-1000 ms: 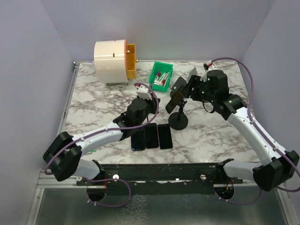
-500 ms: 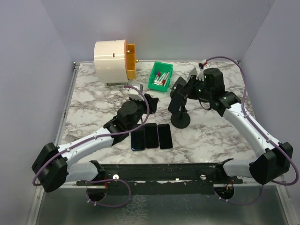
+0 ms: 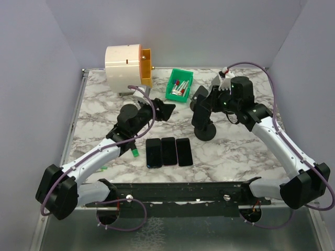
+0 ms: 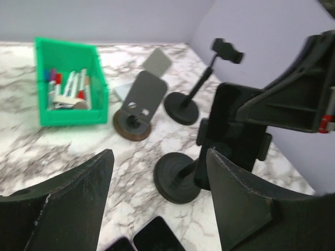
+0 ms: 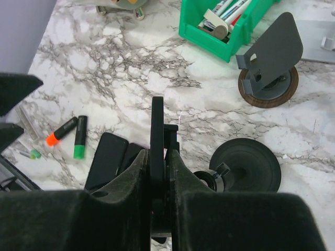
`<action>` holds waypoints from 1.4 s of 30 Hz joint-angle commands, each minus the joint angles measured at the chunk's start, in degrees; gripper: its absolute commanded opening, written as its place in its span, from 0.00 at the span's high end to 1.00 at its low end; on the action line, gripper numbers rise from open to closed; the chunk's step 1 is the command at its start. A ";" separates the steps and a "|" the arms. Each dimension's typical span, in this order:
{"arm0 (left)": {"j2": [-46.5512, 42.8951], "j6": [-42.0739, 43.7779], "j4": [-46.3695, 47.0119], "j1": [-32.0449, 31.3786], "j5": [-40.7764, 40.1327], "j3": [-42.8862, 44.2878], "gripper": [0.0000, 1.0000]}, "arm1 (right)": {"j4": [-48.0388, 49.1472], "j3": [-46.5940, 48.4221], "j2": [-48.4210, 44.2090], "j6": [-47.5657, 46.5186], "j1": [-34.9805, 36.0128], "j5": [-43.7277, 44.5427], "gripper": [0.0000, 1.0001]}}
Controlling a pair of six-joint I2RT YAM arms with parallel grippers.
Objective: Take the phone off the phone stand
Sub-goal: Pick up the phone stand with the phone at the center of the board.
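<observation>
Our left gripper point(image 4: 159, 180) has withdrawn, wide; our right gripper point(image 5: 159, 175) pinches the phone point(image 5: 157, 123). It remains in the phone stand point(image 5: 245, 164).

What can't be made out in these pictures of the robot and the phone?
Phone face: edge-on in the right wrist view, partly covered by the right tool from above, blurred in the left wrist view.
Phone stand clamp: mostly hidden by the tool in the right wrist view.
Pens in the green bin: labels too small or blurred everywhere.
Flat phones: cut off by the left wrist view's bottom edge.
</observation>
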 commanded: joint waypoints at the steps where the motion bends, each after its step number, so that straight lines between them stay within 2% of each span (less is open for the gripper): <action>1: 4.16 -1.54 11.26 6.18 30.90 0.14 0.27 | 3.38 -0.44 -3.95 -7.77 -0.27 -5.64 1.00; 7: 16.08 0.69 17.60 7.90 54.81 6.82 0.24 | 7.04 -4.24 -6.43 -11.40 -0.27 -10.01 1.00; 10: 24.09 -2.14 21.28 8.86 62.16 11.66 0.24 | 7.50 -4.97 -7.16 -12.90 -0.27 -12.63 1.00; 12: 29.03 -6.84 26.94 9.86 65.21 13.92 0.25 | 7.46 -5.31 -8.09 -13.79 -0.27 -13.87 1.00; 14: 32.23 -14.98 39.68 10.75 66.36 13.72 0.26 | 7.69 -5.83 -9.04 -14.32 -0.27 -14.59 1.00; 17: 38.38 -33.31 66.09 11.72 66.93 13.75 0.25 | 8.23 -6.74 -9.71 -14.57 -0.27 -15.44 1.00; 19: 43.20 -43.29 77.14 11.97 67.13 16.03 0.25 | 8.51 -7.11 -9.88 -14.58 -0.27 -15.86 1.00; 25: 45.65 -43.46 77.81 10.95 66.91 17.73 0.27 | 8.81 -6.92 -9.52 -14.43 -0.27 -16.51 1.00; 31: 46.34 -41.08 75.56 8.90 67.92 18.53 0.36 | 9.85 -6.84 -8.53 -13.22 -0.27 -18.54 1.00; 34: 46.21 -38.58 73.07 8.11 68.03 18.06 0.38 | 10.13 -6.79 -8.16 -12.69 -0.27 -18.79 1.00; 36: 44.92 -34.18 68.65 7.57 67.26 17.06 0.38 | 10.33 -6.71 -7.82 -12.29 -0.26 -19.46 1.00; 39: 41.37 -20.94 55.67 6.76 65.36 15.65 0.38 | 10.54 -6.52 -7.31 -11.87 -0.27 -20.17 1.00; 42: 38.74 -11.98 45.52 5.85 62.39 14.83 0.39 | 10.86 -6.29 -6.68 -11.58 -0.27 -20.74 1.00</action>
